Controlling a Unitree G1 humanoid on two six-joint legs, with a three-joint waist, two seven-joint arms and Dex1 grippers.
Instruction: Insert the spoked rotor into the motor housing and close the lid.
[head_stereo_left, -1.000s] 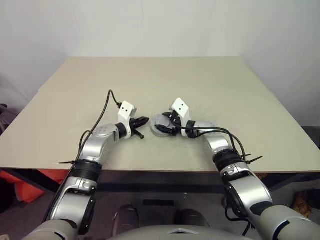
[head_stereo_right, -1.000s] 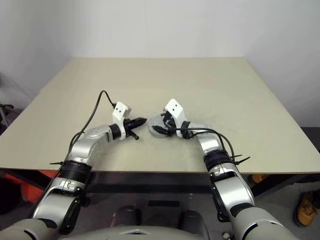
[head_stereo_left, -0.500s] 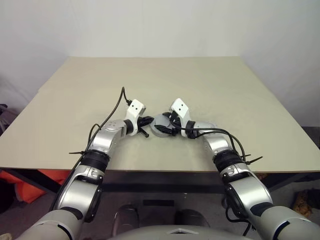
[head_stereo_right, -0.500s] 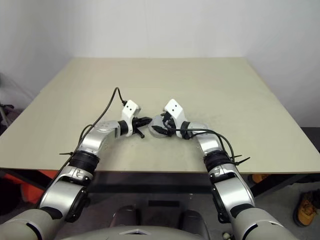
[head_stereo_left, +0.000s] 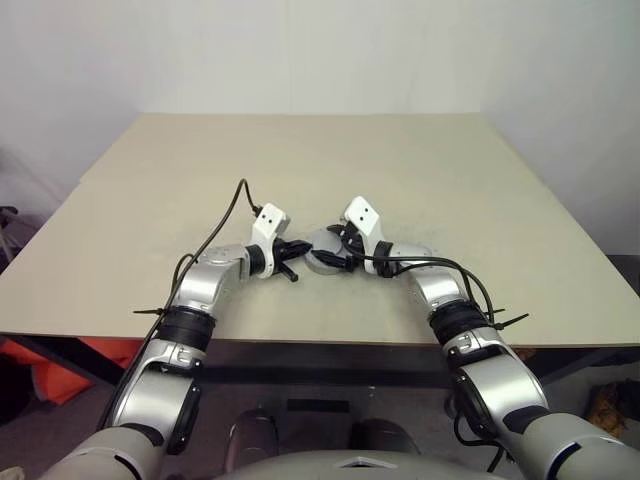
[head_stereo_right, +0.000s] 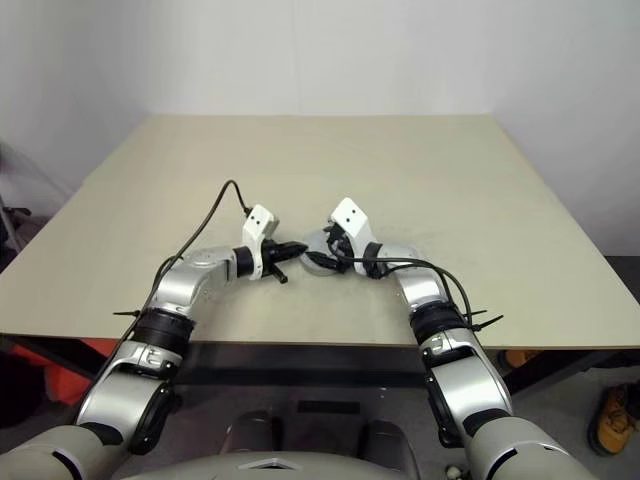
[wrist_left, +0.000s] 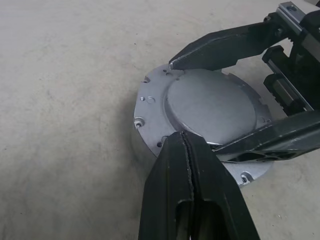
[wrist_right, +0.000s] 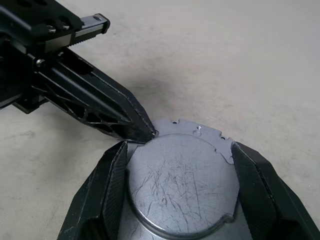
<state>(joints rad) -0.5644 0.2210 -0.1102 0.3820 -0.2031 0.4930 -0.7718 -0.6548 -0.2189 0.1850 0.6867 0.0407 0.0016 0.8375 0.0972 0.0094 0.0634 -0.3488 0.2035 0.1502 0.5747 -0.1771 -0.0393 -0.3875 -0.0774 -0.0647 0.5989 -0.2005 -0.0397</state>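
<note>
The lid (wrist_left: 210, 105) lies flat on top of the motor housing (wrist_left: 139, 147) on the table, a little in front of me. My right gripper (wrist_right: 178, 145) stands around the lid's raised round face, one finger pressed against each side. My left gripper (wrist_left: 183, 136) is shut and empty, and its tip touches the lid's rim from the left. In the head view the two grippers meet at the lid (head_stereo_left: 322, 240), the left gripper (head_stereo_left: 290, 248) beside the right gripper (head_stereo_left: 332, 250). The spoked rotor is hidden.
The tan table (head_stereo_left: 320, 150) stretches wide and bare behind and to both sides. Its front edge runs just below my forearms. A black cable (head_stereo_left: 222, 215) loops up from my left wrist.
My left gripper has edged right, toward the lid, and its tip now meets the rim. The left elbow has swung inward. The right gripper and the lid have kept still.
</note>
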